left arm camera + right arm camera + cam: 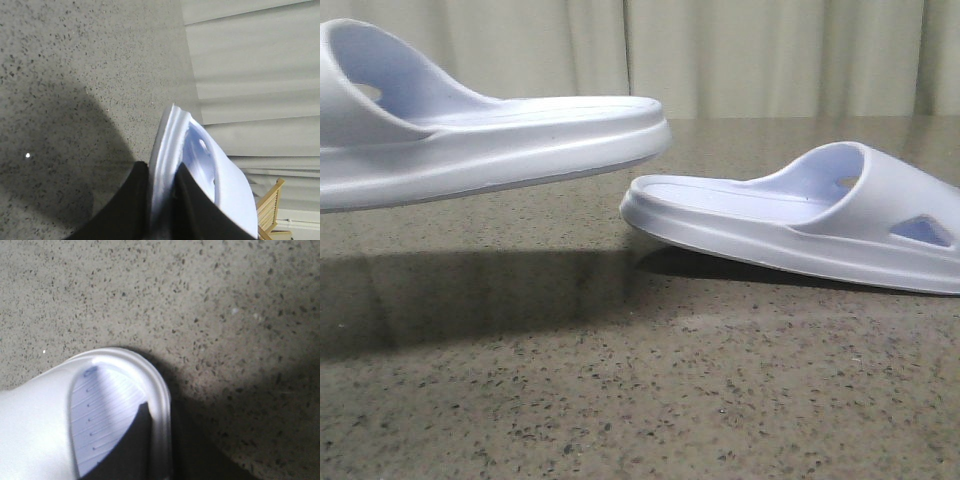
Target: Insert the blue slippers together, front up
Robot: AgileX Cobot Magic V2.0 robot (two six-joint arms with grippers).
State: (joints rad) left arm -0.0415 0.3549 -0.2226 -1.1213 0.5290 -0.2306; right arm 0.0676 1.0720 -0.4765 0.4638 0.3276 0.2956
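Two pale blue-white slippers show in the front view. The left slipper (500, 140) hangs above the table, its strap at the far left and its open end pointing right. The right slipper (790, 225) is lower and tilted, its left end raised over its shadow and its strap at the right. The two ends are close but apart. My left gripper (162, 175) is shut on the sole edge of the left slipper (225, 185). My right gripper (160, 420) is shut on the rim of the right slipper (100, 400), one finger (132, 445) on the ribbed footbed. Neither gripper shows in the front view.
The table (640, 400) is speckled grey-brown stone. A pale curtain (770, 50) hangs behind it. A wooden chair (272, 205) stands beyond the table in the left wrist view.
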